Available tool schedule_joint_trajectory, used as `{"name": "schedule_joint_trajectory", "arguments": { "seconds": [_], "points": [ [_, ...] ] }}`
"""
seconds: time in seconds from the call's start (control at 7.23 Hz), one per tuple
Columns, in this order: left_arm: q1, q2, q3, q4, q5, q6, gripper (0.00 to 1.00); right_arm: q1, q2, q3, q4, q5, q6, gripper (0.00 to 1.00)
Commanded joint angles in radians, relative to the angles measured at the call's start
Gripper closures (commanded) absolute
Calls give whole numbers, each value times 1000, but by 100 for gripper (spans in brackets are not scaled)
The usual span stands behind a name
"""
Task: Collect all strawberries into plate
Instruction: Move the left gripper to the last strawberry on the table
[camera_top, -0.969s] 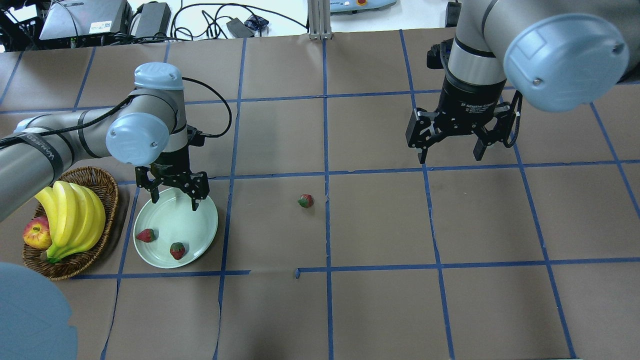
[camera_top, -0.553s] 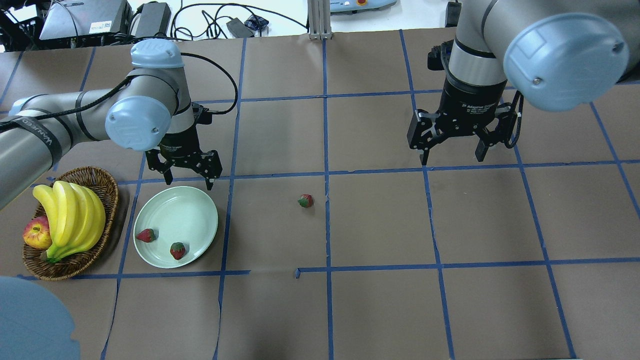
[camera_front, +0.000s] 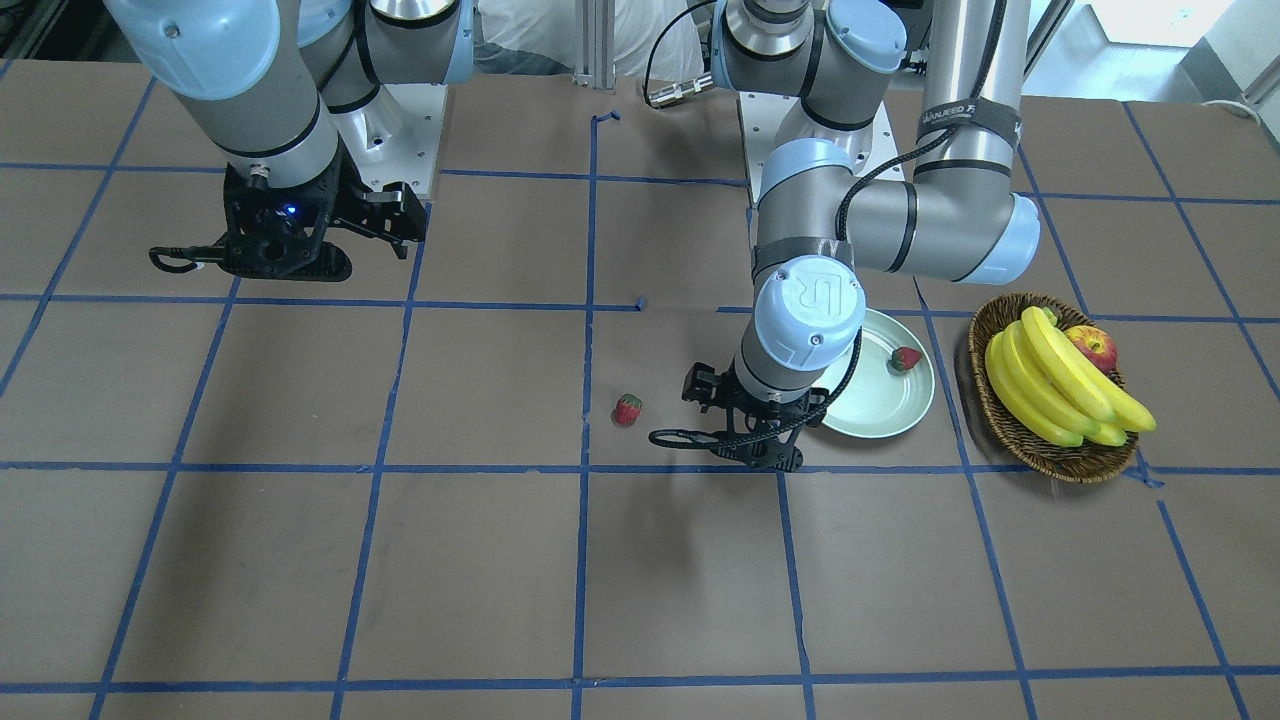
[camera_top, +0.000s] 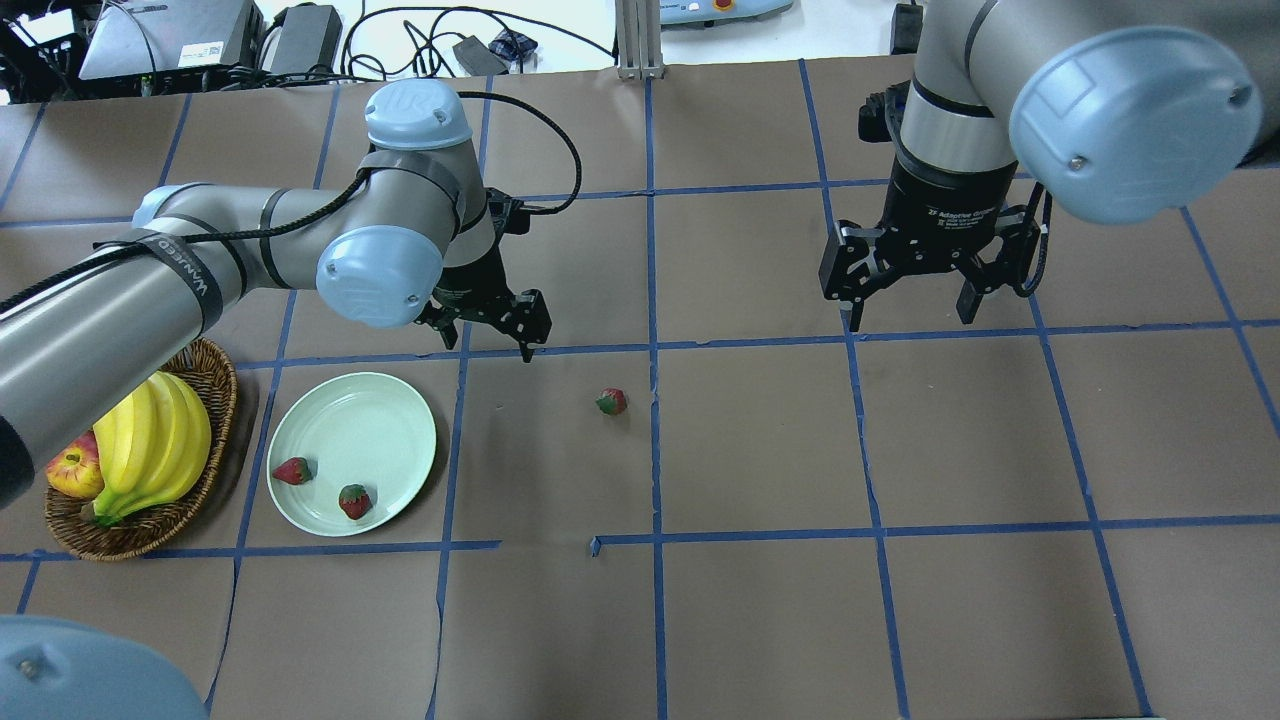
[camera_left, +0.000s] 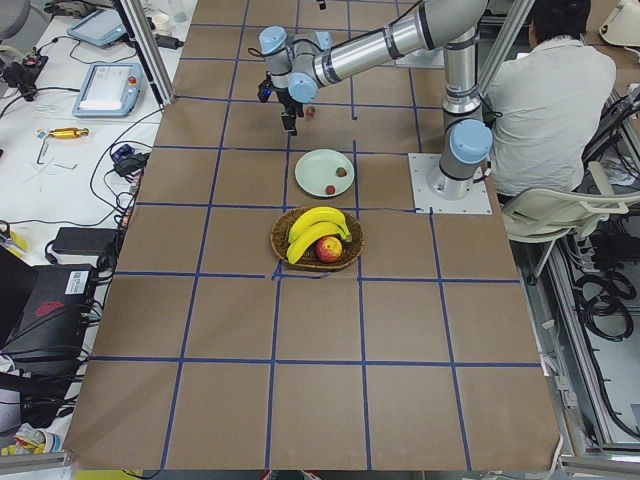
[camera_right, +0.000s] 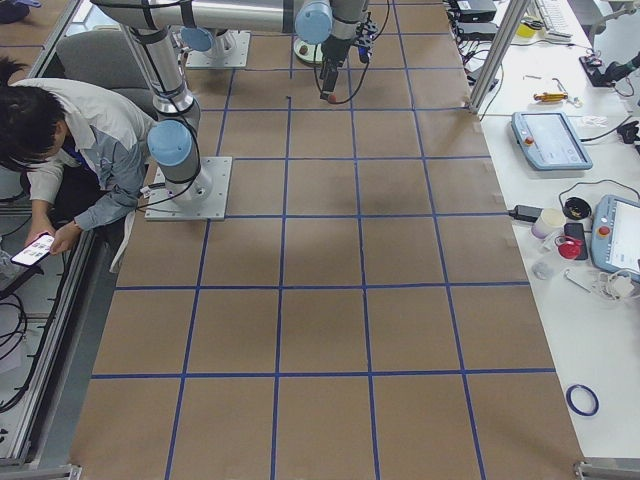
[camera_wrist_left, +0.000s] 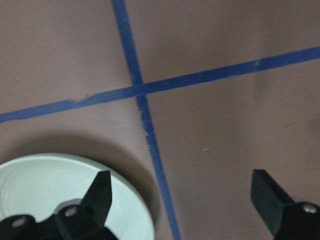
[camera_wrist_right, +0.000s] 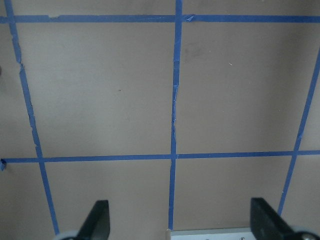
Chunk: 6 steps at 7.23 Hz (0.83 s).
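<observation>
left gripper (camera_top: 486, 338), right gripper (camera_top: 906, 318) both spread wide (one strawberry (camera_top: 611, 402) lies off plate (camera_top: 360, 430)).

Overhead: high behind the robot, facing forward and down on the table (camera_top: 760, 600); plate (camera_top: 365, 420) lower left of frame. Front: opposite side, steep, mirrored; same plate right of centre, base (camera_front: 400, 130) at top edge. Left end: far off, looking along the table, basket (camera_left: 300, 262) mid-frame, plate above it. Right end: as far, opposite way. Left wrist: close, looking down, plate rim in lower left corner. Right wrist: higher up, tape grid (camera_wrist_right: 174, 100) fills the frame
</observation>
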Motion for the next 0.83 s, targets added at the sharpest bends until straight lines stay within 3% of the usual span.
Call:
{"name": "schedule_joint_trajectory", "arguments": {
  "seconds": [0.0, 0.42, 0.69],
  "points": [
    [-18, -22, -2, 11, -110, 80, 0, -8, 4, 0, 7, -4, -11, 0],
    [-62, -73, -2, 13, -189, 103, 0, -8, 5, 2, 7, -4, -11, 0],
    [-76, -97, -1, 14, -189, 70, 0, -6, 4, 23, 1, -6, -3, 0]
  ]
}}
